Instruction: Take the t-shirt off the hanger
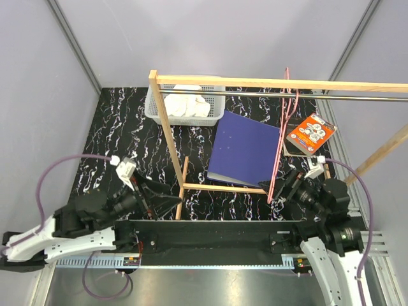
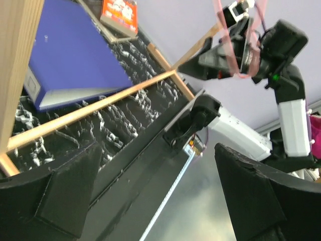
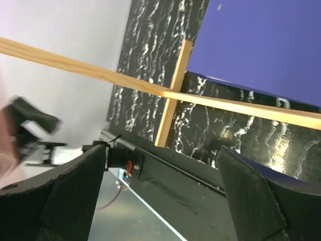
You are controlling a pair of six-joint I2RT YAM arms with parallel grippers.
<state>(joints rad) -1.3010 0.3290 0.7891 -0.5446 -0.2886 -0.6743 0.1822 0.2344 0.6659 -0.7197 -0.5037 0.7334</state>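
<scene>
The white t-shirt [image 1: 186, 105] lies crumpled in a white basket [image 1: 153, 109] at the back left, off the hanger. The thin pink hanger [image 1: 280, 146] hangs bare from the metal rod [image 1: 357, 97], and its lower end reaches down beside my right gripper [image 1: 282, 187]. That gripper is open and empty, close to the hanger's bottom. My left gripper [image 1: 167, 201] is open and empty near the wooden frame's base. In the left wrist view the hanger's pink loop [image 2: 235, 70] shows in front of the right gripper. Both wrist views show wide-apart jaws with nothing between them, the left gripper [image 2: 165, 201] and the right gripper [image 3: 160, 201].
A wooden frame [image 1: 167, 127] stands across the black marbled mat, with a floor bar [image 1: 223, 188] near the arms. A dark-blue folder [image 1: 245, 148] lies flat in the middle. An orange packet [image 1: 310, 134] lies at the right. Grey walls close in the sides.
</scene>
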